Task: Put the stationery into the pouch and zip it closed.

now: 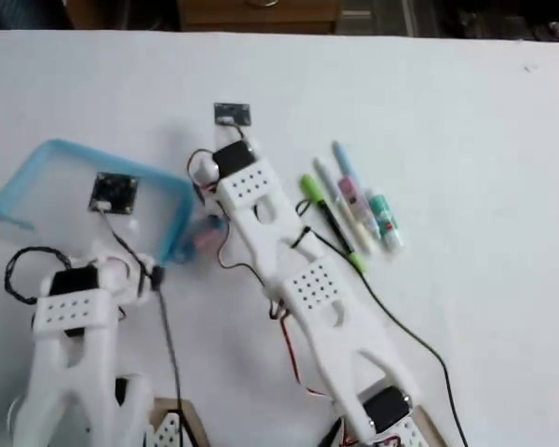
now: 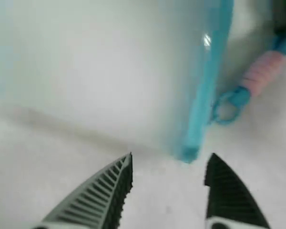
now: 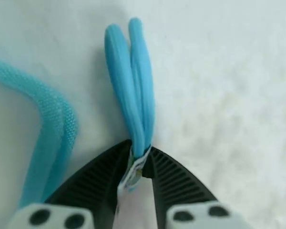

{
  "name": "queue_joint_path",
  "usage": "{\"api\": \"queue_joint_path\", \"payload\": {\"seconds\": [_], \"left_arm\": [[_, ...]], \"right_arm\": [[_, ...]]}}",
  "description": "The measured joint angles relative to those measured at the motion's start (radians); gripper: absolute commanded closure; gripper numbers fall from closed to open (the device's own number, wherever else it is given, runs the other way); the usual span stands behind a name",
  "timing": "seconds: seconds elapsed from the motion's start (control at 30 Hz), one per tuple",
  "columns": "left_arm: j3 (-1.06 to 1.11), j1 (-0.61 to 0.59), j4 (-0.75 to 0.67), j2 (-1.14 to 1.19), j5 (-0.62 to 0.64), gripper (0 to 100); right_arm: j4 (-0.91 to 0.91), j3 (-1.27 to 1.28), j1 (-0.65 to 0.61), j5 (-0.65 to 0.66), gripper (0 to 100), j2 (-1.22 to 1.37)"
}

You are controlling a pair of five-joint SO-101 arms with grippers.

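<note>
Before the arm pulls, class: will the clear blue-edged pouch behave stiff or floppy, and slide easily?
The pouch probably flexes: its thin clear wall has only soft-looking fabric trim. Seemingly empty, it likely slides lightly on the smooth table. The cord loop in the right gripper looks limp, so pulling may swivel it.

The pouch [image 1: 182,223] is clear with sky-blue woven edging, its cord loop [image 3: 133,81] the same blue and its ribbed pull [image 2: 264,74] pink, the left claw [image 2: 169,164] and right claw [image 3: 140,148] ridged black, the pens [image 1: 359,205] green, pink, pale blue and teal, the table [image 1: 466,112] white.
</note>
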Motion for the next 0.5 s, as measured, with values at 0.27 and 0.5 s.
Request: {"api": "queue_joint_path", "payload": {"seconds": [0.27,0.5], "left_arm": [[0.041,0.028,-0.084,0.0,-0.064,85],[-0.003,0.055,0.14,0.0,-0.051,70]], "right_arm": [[0.0,-0.014,0.002,0.0,98.1,0.002],[0.0,-0.023,0.003,0.0,98.1,0.002]]}}
